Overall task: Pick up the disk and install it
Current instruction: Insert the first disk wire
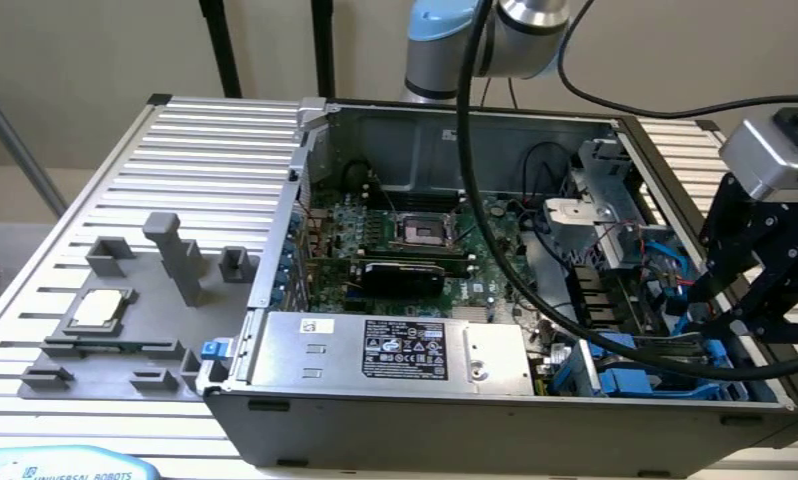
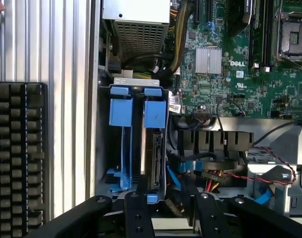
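The disk (image 2: pixel 154 153) stands on edge in a slot of the drive bay inside the open computer case (image 1: pixel 413 420). I see its grey side and the bright blue frame tab (image 2: pixel 155 113) on top. My gripper (image 2: pixel 171 192) hovers just over the bay, its black fingers (image 2: pixel 135 208) apart, one close beside the disk's near end. Cables show in the gap between them, and nothing is clamped. In the exterior view the gripper (image 1: pixel 757 305) hangs above the blue bay (image 1: pixel 646 380) at the case's right end.
A second blue frame (image 2: pixel 121 130) fills the slot next to the disk. The case also holds a silver power supply (image 1: pixel 392 350), a green motherboard (image 1: pixel 413 240) and loose cables (image 2: pixel 225 173). On the ribbed table lie a grey fixture (image 1: pixel 132 300) with a small chip (image 1: pixel 99 308) and a black keyboard.
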`<state>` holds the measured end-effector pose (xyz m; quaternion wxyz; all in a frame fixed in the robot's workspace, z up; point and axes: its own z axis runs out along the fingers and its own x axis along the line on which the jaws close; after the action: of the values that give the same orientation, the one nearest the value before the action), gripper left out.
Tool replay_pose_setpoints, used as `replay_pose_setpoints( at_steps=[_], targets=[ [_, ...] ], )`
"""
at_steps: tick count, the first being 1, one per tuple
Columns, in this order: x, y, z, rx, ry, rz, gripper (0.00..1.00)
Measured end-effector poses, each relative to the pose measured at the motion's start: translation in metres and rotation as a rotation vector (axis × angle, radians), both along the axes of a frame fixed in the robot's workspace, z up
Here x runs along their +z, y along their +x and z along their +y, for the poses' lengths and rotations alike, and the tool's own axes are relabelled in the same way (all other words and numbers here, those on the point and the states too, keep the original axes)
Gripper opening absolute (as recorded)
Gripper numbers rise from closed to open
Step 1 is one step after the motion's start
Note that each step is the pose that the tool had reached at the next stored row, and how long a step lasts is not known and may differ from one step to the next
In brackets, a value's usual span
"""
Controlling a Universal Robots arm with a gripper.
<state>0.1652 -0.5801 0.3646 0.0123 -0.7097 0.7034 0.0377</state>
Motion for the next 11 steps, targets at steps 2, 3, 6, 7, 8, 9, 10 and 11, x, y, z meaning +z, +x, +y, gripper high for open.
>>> replay_pose_setpoints(
  at_steps=[2, 3, 6, 7, 8, 9, 10, 11],
  targets=[
    [-0.0037, -0.002, 0.0029, 0.002, 0.0001, -0.0019, 0.4],
    [-0.0055, -0.003, 0.0047, 0.003, 0.0, -0.0029, 0.4],
    [-0.009, -0.007, 0.0111, 0.006, -0.0002, -0.0038, 0.4],
    [-0.0097, -0.008, 0.0134, 0.006, -0.0001, -0.0038, 0.4],
    [-0.01, -0.01, 0.0156, 0.007, -0.0004, -0.0038, 0.42],
    [-0.0104, -0.011, 0.0174, 0.008, -0.0007, -0.0038, 0.48],
    [-0.0105, -0.013, 0.0186, 0.009, -0.0012, -0.0038, 0.54],
    [-0.0106, -0.014, 0.0189, 0.01, -0.0012, -0.0038, 0.54]
  ],
)
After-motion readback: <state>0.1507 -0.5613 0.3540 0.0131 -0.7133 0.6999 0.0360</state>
